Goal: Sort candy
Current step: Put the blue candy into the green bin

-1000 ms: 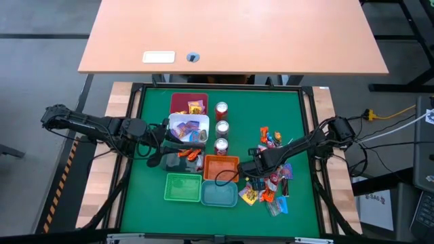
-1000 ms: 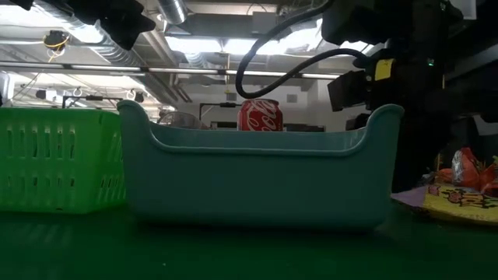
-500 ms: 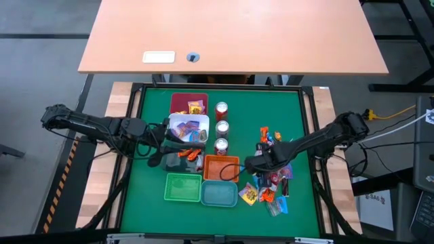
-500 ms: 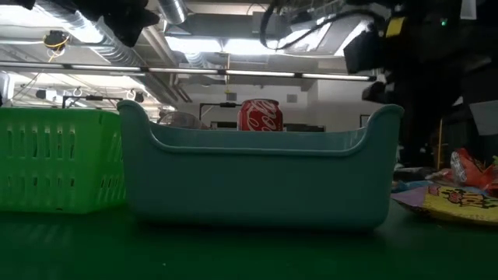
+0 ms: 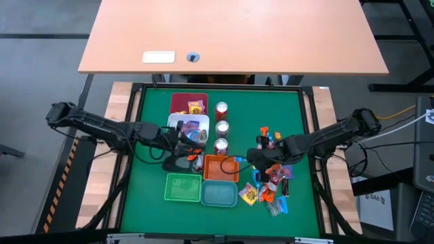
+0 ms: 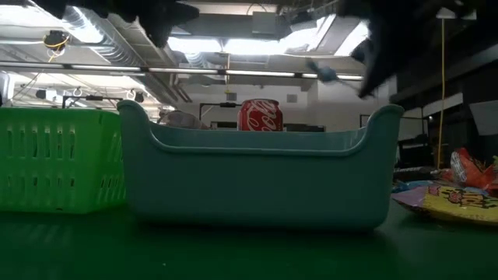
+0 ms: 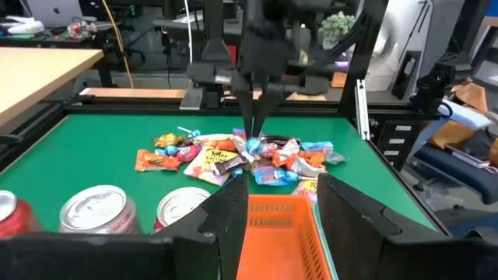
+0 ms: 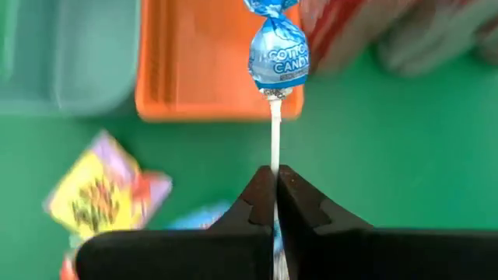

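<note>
Gripping a lollipop (image 8: 278, 58) by the stick with the right jaws, closed tight on it, the blue head pointing forward and lifted off the worktop (image 5: 152, 196). Looks like the carrying step: one sweet picked, not yet dropped. Just past the head, at the right rim of the orange bin (image 5: 221, 156). Cannot tell which bin is meant for this sweet.

Next, probably: bring the lollipop across to the left jaws, to hand it over. Needs enough height, because of the long stick, which could catch on a wall.

On the near side, a green bin (image 5: 183, 187) and a teal bin (image 5: 218, 194), touching each other and close below the orange one. To the right, behind the right jaws, the candy pile (image 5: 271, 179), loose and spread; open green worktop around it for a retreat. On the other side of the orange bin, the left jaws, open and empty, close to its left corner, so little room there for both arms. Farther on, three cans (image 5: 222, 127) in a row, a white bin (image 5: 188, 127) and a dark red bin (image 5: 188, 103), tight together.
</note>
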Controlling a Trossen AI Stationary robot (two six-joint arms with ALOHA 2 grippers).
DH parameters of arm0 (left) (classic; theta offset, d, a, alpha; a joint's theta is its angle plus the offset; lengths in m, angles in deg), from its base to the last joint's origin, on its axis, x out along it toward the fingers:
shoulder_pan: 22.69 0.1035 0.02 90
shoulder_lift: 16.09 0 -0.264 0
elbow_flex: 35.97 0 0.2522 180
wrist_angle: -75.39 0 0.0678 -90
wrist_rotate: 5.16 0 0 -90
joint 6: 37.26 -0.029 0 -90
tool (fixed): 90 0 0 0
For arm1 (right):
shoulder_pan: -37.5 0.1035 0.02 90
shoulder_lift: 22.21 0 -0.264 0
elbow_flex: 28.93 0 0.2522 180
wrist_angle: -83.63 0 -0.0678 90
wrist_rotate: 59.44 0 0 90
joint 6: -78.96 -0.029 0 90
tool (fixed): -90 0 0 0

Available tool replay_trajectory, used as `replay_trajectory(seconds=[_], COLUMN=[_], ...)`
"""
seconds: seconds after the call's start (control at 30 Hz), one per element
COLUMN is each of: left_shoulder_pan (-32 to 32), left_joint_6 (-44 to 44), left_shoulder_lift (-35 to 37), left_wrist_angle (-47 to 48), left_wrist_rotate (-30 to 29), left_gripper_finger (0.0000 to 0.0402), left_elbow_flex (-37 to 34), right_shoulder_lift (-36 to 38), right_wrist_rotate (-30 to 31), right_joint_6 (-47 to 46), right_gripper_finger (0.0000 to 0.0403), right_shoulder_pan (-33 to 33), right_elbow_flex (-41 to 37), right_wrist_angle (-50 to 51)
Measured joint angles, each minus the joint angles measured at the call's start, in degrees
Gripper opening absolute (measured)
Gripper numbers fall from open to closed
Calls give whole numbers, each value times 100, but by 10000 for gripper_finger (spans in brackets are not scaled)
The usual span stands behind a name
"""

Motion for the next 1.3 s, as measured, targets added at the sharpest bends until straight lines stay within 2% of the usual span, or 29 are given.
replay_trajectory(seconds=[0.37,0.47,0.67,0.93,1.13,1.3], left_shoulder_pan=[0,2,2,9,9,9], left_joint_6=[-477,-511,-613,-1056,-1066,-1062], left_shoulder_lift=[-857,-931,-935,-935,-935,-935], left_wrist_angle=[-1495,-1691,-2098,-2843,-2853,-2879], left_wrist_rotate=[-2,2,-41,-340,-588,-590], left_gripper_finger=[143,143,144,144,144,144], left_elbow_flex=[0,0,0,2,7,4], right_shoulder_lift=[70,70,-4,-362,-670,-782], right_wrist_rotate=[1211,1319,1087,313,-148,-192], right_joint_6=[976,1434,2040,2256,2261,2292], right_gripper_finger=[2,2,3,3,3,3], right_shoulder_pan=[-51,-132,-350,-746,-914,-914], right_elbow_flex=[2,2,4,4,4,13], right_wrist_angle=[-2580,-3297,-4340,-5512,-6315,-6598])
